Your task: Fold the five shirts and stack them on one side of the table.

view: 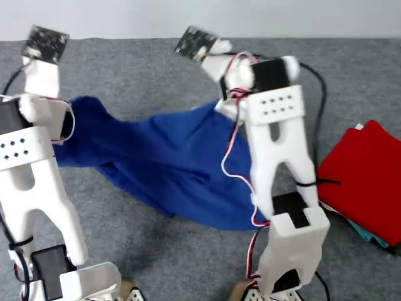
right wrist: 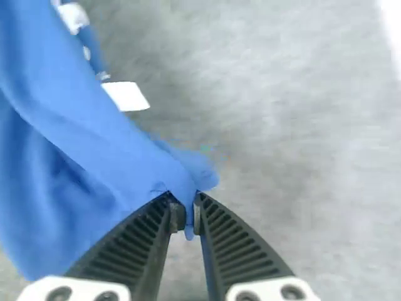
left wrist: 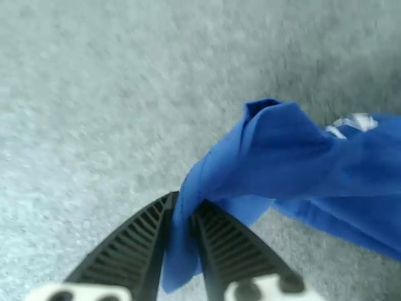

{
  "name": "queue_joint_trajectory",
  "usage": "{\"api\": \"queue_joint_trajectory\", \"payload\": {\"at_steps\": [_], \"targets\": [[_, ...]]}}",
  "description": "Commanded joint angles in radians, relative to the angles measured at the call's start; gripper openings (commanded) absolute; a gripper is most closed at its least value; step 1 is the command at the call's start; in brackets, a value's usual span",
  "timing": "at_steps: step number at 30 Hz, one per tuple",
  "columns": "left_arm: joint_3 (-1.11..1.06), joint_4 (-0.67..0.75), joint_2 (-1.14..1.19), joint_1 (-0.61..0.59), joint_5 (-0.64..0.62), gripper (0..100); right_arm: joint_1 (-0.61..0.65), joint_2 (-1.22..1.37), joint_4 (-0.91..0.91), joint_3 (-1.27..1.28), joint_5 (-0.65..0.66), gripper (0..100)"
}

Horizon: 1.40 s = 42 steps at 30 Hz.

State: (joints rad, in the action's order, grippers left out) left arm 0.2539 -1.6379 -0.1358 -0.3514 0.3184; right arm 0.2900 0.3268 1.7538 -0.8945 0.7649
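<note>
The left gripper (left wrist: 183, 204) is closed on the blue shirt (left wrist: 294, 157): a bunched edge of the cloth is pinched between its two ribbed black fingers, and a strip of it is drawn back between them toward the wrist. Ahead of these jaws the cloth is gathered into a rounded fold, and from there it is stretched away to one side, with the grey table cover (left wrist: 94, 94) seen beneath and beyond it. The right gripper (right wrist: 185, 199) is likewise closed on the same shirt. Only a small corner of the cloth is caught, right at the fingertips, with a little nub of blue showing between them. From that corner the shirt is spread away to one side of the jaws, and a white label (right wrist: 125, 96) is seen on it a little way ahead of them. In the high view the blue shirt (view: 169, 163) is held at opposite ends by the two grippers and is strung between them. Its middle is sagged back toward the arm bases and is laid in loose folds on the grey cover. A folded red shirt (view: 366, 175) is set well apart from the right gripper's jaws, on the far side of that arm from the blue shirt, at the table's edge. A strip of teal cloth (view: 369, 235) is seen under its near edge.
</note>
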Motion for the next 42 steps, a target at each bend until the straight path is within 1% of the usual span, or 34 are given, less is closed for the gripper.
{"api": "queue_joint_trajectory", "payload": {"at_steps": [1, 5, 8, 10, 13, 17, 19, 24, 27, 29, 31, 33, 36, 42], "targets": [[0.128, -0.025, -0.049, -0.005, -0.035, 0, -0.05, -0.085, 0.018, -0.144, 0.008, 1.1], [0.229, -0.009, -0.041, -0.003, -0.075, 0, -0.104, -0.09, -0.028, -0.265, 0.014, 1.1], [0.277, 0.055, -0.04, -0.003, -0.107, 0, -0.151, -0.088, -0.104, -0.31, 0.025, 1.1], [0.292, 0.109, -0.038, 0.0, -0.112, 0, -0.177, -0.088, -0.157, -0.315, 0.057, 1.1], [0.294, 0.189, -0.038, 0.041, -0.107, 0, -0.222, -0.088, -0.246, -0.316, 0.058, 1.1], [0.302, 0.239, -0.049, 0.133, -0.104, 0, -0.266, -0.097, -0.349, -0.321, 0.048, 1.1], [0.346, 0.241, -0.049, 0.169, -0.104, 0, -0.286, -0.108, -0.372, -0.344, 0.037, 1.1], [0.535, 0.233, -0.038, 0.224, -0.106, 0, -0.3, -0.176, -0.364, -0.423, 0.041, 1.1], [0.636, 0.227, -0.049, 0.258, -0.106, 0, -0.318, -0.242, -0.325, -0.453, 0.043, 1.1], [0.737, 0.193, -0.051, 0.267, -0.104, 0, -0.326, -0.291, -0.298, -0.463, 0.043, 1.1], [0.852, 0.149, -0.043, 0.265, -0.101, 0, -0.36, -0.349, -0.262, -0.463, 0.043, 1.1], [0.929, 0.115, -0.041, 0.264, -0.068, 0, -0.384, -0.404, -0.225, -0.457, 0.041, 1.1], [0.989, 0.092, -0.049, 0.264, -0.031, 0, -0.426, -0.469, -0.171, -0.456, 0.041, 1.1], [1.089, 0.094, -0.049, 0.262, -0.028, 0, -0.483, -0.558, -0.054, -0.46, 0.041, 1.1]]}}
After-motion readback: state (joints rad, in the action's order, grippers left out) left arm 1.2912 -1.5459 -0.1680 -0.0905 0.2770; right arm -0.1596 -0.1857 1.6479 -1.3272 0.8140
